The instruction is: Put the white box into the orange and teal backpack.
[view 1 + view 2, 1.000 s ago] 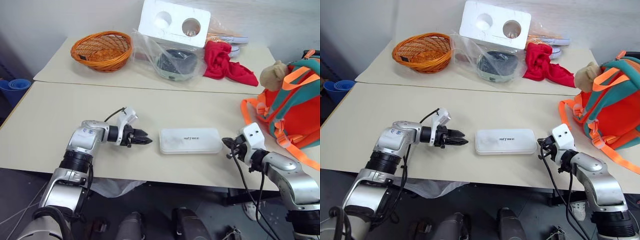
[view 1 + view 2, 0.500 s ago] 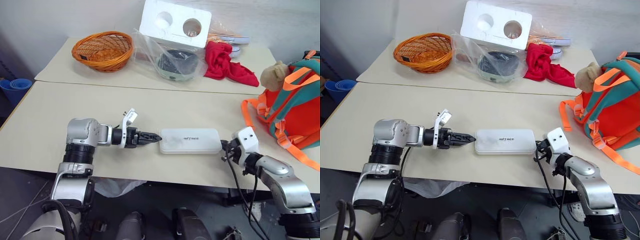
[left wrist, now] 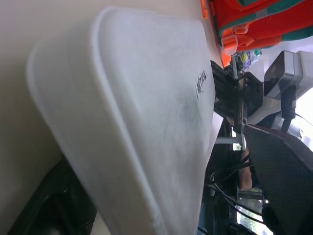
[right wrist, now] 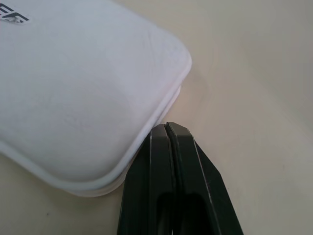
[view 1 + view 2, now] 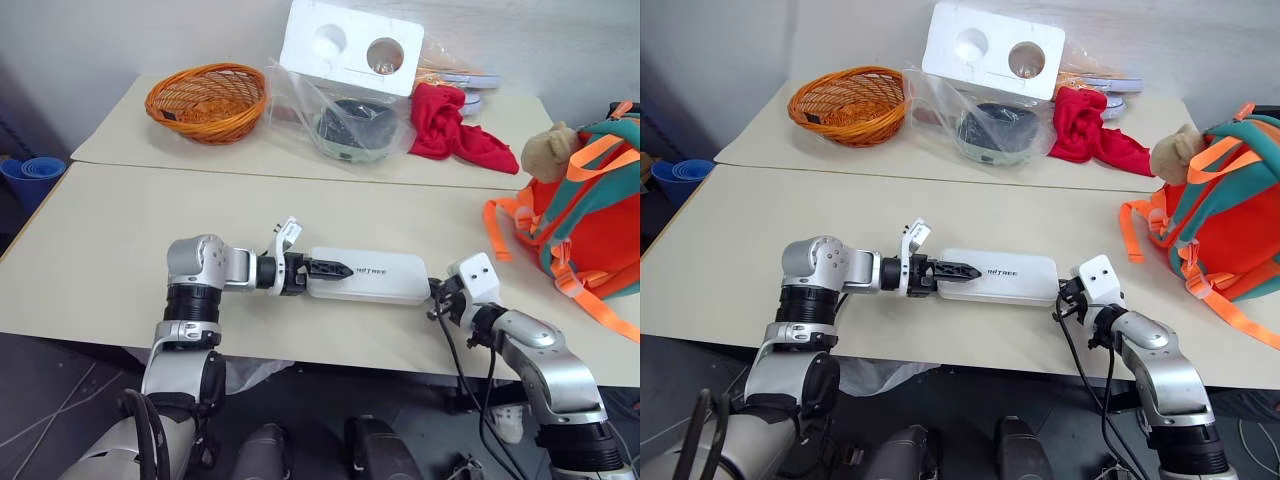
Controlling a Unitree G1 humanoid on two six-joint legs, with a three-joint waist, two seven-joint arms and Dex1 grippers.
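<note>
Lying between both claws, white box [image 5: 365,276], left gripper [image 5: 335,268] straddling its end

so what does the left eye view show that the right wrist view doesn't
Left eye view alone: the orange wicker basket, white foam block, red cloth, orange and teal backpack and the left gripper over the white box. Right wrist view alone: the right gripper fingers pressed shut at the box's corner. Both: the box on the table.

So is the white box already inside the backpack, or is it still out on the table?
Out. The white box lies on the table with its left end tipped up, left of the orange and teal backpack and apart from it.
</note>
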